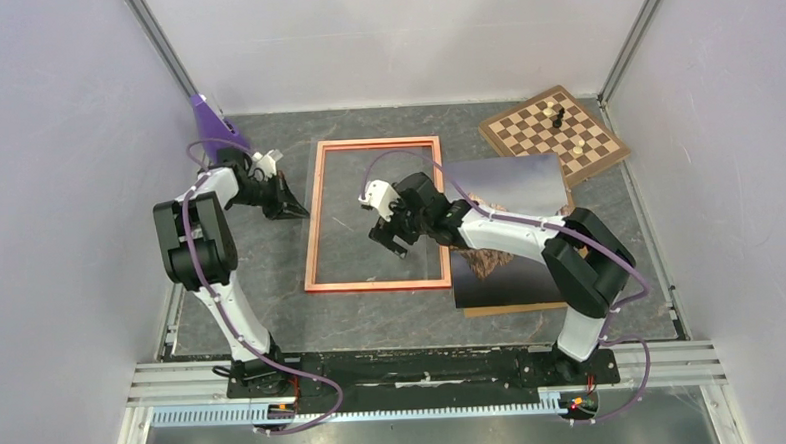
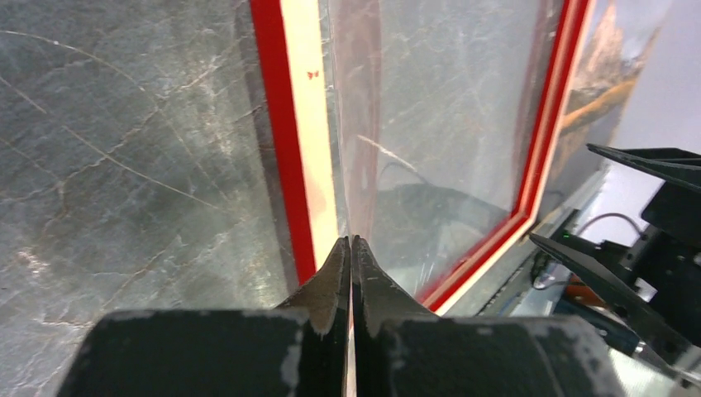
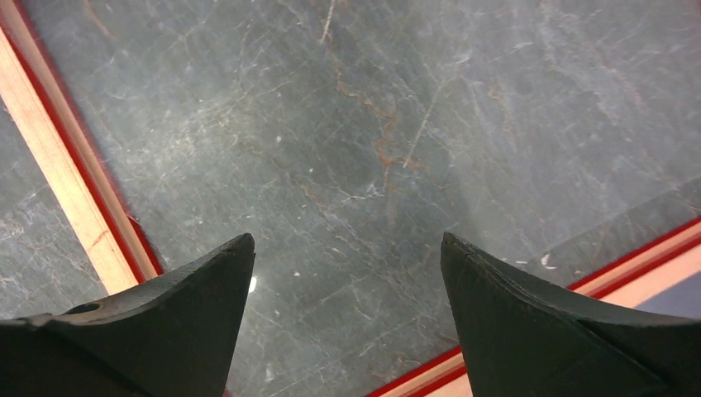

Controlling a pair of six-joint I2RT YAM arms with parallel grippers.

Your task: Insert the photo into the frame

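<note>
The orange-red frame (image 1: 377, 286) lies flat in the middle of the table and shows in both wrist views (image 2: 285, 124) (image 3: 66, 190). A clear pane (image 2: 438, 124) sits over its opening, its left edge raised. My left gripper (image 1: 293, 201) (image 2: 351, 241) is shut on that edge, right at the frame's left rail. The photo (image 1: 512, 182) (image 2: 608, 74) lies picture side up to the right of the frame, partly under my right arm. My right gripper (image 1: 389, 232) (image 3: 347, 244) hangs open over the frame's opening with nothing between its fingers.
A chessboard (image 1: 553, 133) with a few pieces lies at the back right. A purple object (image 1: 209, 120) stands in the back left corner. A brown board edge (image 1: 503, 309) shows under the photo's near side. Walls close in the table on three sides.
</note>
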